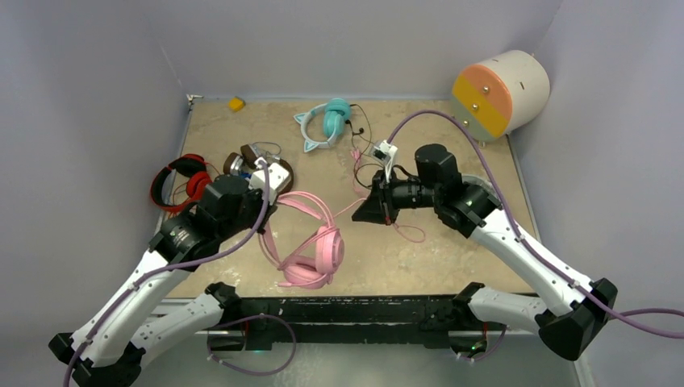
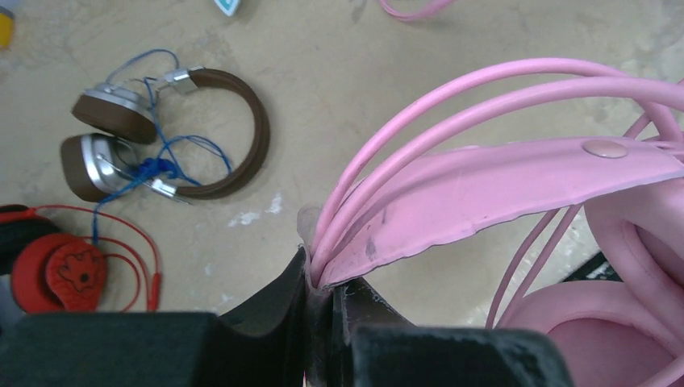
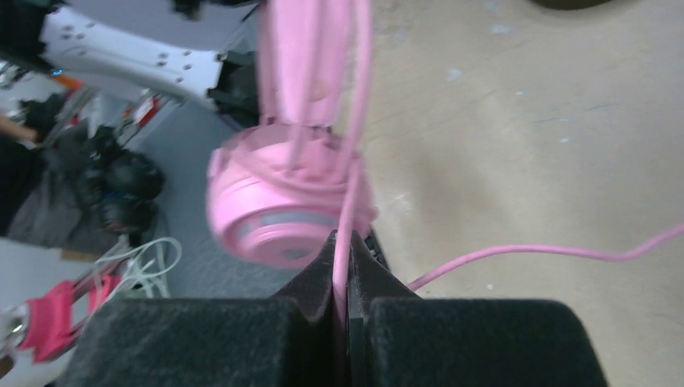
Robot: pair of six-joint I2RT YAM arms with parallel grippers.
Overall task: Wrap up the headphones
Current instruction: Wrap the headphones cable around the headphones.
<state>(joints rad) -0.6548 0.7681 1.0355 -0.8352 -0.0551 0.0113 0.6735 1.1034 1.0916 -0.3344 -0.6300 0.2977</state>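
The pink headphones [image 1: 310, 250] sit at mid-table [image 1: 452, 250], towards its near edge. The left pincer [image 2: 319, 274] is clamped on their headband [image 2: 484, 193], and the right pincer [image 3: 343, 250] is clamped on their thin pink cable [image 3: 516, 251]. Brown headphones [image 2: 202, 133] and a red pair [image 2: 56, 270] lie further left.

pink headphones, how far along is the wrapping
Done, seemingly: brown pair, blue cord bunched at its cups. In hand: left gripper shut on the band of the pink headphones, right gripper shut on the pink cord, a few strands along the band, slack trailing. Left: that slack, then the red pair and teal pair, cords loose.
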